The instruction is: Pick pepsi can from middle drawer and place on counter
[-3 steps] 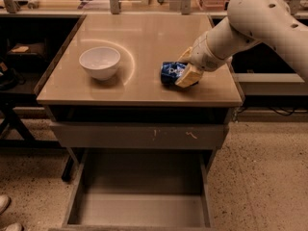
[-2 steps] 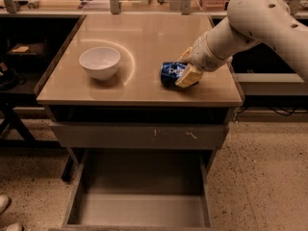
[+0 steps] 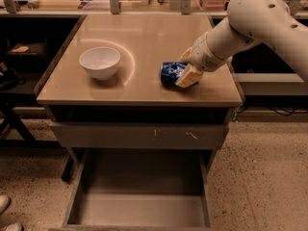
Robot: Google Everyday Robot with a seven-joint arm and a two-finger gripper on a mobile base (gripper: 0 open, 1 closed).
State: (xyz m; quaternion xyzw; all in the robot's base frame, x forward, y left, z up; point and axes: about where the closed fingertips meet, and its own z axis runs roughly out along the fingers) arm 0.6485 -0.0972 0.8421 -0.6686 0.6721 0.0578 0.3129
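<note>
Pepsi can [image 3: 170, 73]: dark blue, lying tipped on its side. It sits right of centre in the frame, on the glossy beige desk [image 3: 144, 32] and close to its near edge.

Jaws: at the can's right end, on the tip of the white arm [image 3: 240, 28] that reaches in from the upper right. They are opening about the can, with one tan finger [image 3: 187, 77] in front of it and the other behind. The can's underside appears to touch the desk top.

Middle drawer [image 3: 139, 191]: pulled fully out at the bottom of the frame, its flat floor bare. Above it is a scratched grey drawer front [image 3: 134, 134].

White bowl [image 3: 99, 62]: upright on the desk, left of centre and well apart from the can.

Change: the jaws have begun to open. Can, jaws and arm sit where they did a second ago, so the arm appears to have paused with the can down.

Status, as a judgement: the can is out of the drawer and on the desk, so the task is nearly done. What is left is to finish opening the jaws and lift away. A can on its side may roll toward the near edge once it is released.
</note>
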